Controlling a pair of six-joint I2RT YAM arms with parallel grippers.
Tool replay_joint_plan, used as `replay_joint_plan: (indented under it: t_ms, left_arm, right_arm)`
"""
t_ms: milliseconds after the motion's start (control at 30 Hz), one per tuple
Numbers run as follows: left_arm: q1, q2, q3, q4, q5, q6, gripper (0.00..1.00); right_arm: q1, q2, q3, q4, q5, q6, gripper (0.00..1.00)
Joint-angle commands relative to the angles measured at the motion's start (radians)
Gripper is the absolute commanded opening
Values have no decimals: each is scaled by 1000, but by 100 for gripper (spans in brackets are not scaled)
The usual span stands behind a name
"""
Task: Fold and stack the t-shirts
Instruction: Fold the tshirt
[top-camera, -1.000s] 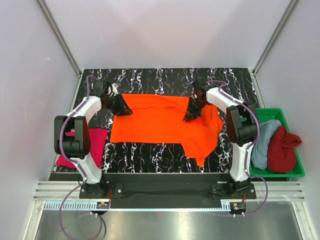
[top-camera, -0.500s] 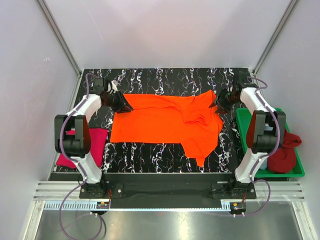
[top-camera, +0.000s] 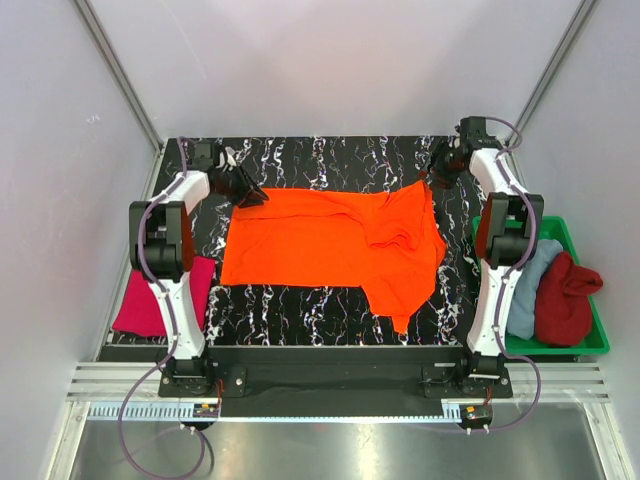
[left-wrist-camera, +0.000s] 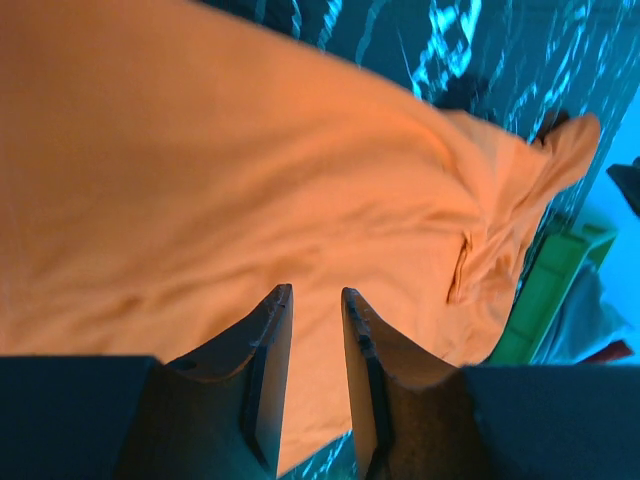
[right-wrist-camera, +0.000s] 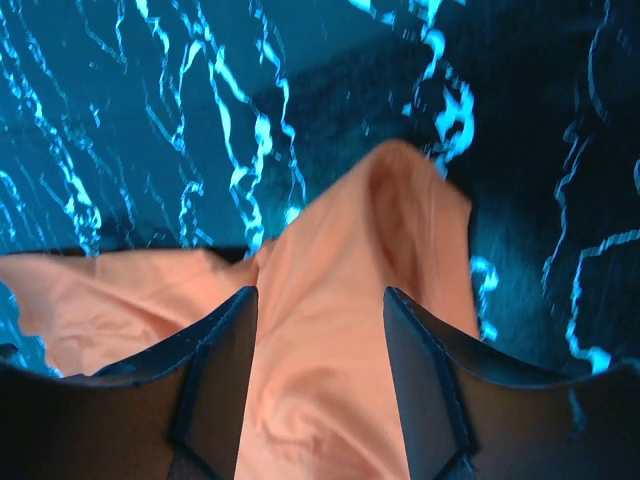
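The job is at the laying-out stage, I'd say: the orange shirt (top-camera: 320, 240) lies spread over the middle of the table (top-camera: 330, 155), not yet folded. The left gripper (top-camera: 256, 197) sits at the shirt's 10 o'clock corner and the right gripper (top-camera: 433, 177) just beside its 2 o'clock corner, as if stretching the far edge between them. On the left wrist view the fingers (left-wrist-camera: 265, 360) stand only a narrow gap apart with smooth orange cloth beyond. I cannot tell whether the hem is nipped between them or merely lies under them. The right fingers (right-wrist-camera: 215, 370) are spread wide, with a peak of the shirt's corner lying on the table beyond them and nothing clamped. The shirt's left half looks flat, but toward 3 o'clock it is rumpled, and a flap trails off toward 5 o'clock. The pink shirt (top-camera: 140, 305) lies folded at the table's 8 o'clock, partly under the left arm. The blue shirt (top-camera: 528, 285) and dark red shirt (top-camera: 565, 295) wait bunched in the tray (top-camera: 592, 347) at 4 o'clock. The next move, I reckon, calls for smoothing that right side and drawing the flap out flat. Then a firm pinch on an edge would be needed to start the first fold.
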Motion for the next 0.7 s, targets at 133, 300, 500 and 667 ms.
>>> replay_joint_plan:
  t_ms: [133,300,500,667]
  left_arm:
    - [48,96,68,180,61,-108,31]
    - [64,151,38,288,86,-194,30]
    - [82,182,-10,327,87,-244,30]
    - [114,205,-31,319,77,-280,30]
  right_arm:
    - [-5,108,139,17,-16,-46,57]
    - [-5,166,184,16,-50,-25,50]
    - [-7,220,233,11,-51,18,38]
    - [-16,194,202,-12,111,63,17]
